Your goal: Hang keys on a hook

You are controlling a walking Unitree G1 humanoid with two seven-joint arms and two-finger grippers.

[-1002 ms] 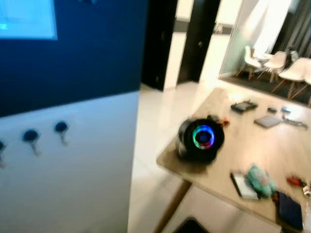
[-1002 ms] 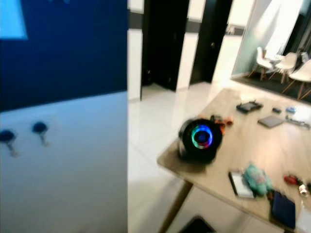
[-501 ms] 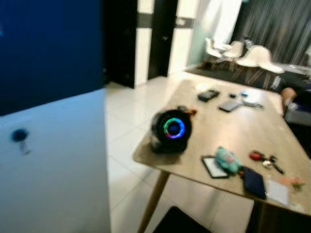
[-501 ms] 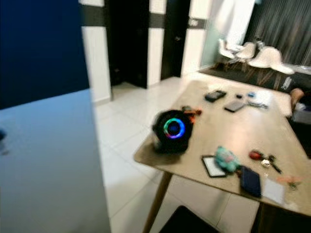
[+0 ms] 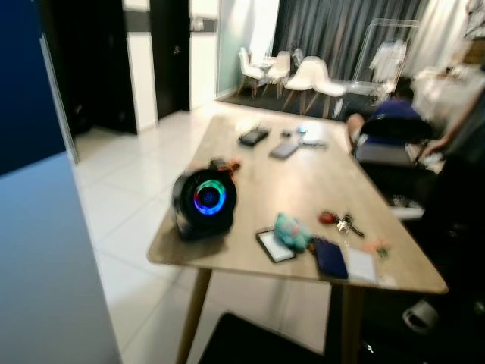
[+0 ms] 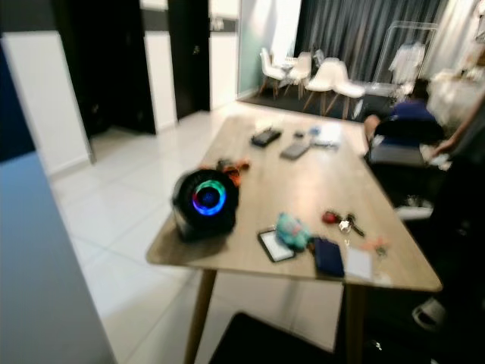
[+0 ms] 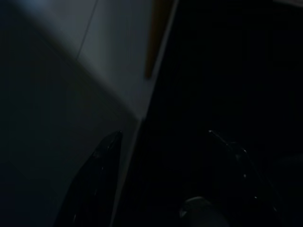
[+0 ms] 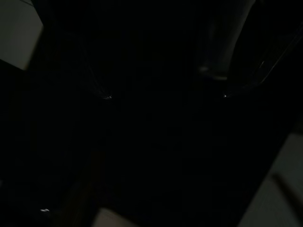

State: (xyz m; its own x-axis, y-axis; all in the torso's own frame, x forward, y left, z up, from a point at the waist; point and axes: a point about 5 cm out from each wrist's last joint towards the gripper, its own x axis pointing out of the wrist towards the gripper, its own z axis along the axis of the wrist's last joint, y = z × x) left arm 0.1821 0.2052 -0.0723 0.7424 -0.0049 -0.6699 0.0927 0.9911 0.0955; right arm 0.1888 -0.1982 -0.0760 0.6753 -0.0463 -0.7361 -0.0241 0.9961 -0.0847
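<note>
A bunch of keys (image 5: 339, 222) with a red fob lies on the wooden table (image 5: 318, 178), towards its right edge. The blue-and-white wall (image 5: 34, 250) stands at the far left of the eye views. In the dark left wrist view my left gripper (image 7: 163, 135) hangs open over a black area, its two black fingers (image 7: 94, 175) apart with nothing between them. My right gripper (image 8: 165, 97) shows faintly in the very dark right wrist view, fingers apart and empty.
On the table stand a round black speaker (image 5: 203, 202) with a glowing ring, a teal soft toy (image 5: 290, 230), a dark wallet (image 5: 329, 257), a phone and tablets further back. A person (image 5: 394, 125) sits at the table's far right. White chairs (image 5: 311, 76) stand beyond. Pale tiled floor (image 5: 129, 197) lies left of the table.
The camera has swung right: the wall with its black hooks has slid off to the left and the table with the keys has come to the middle. Nothing on the table moved.
</note>
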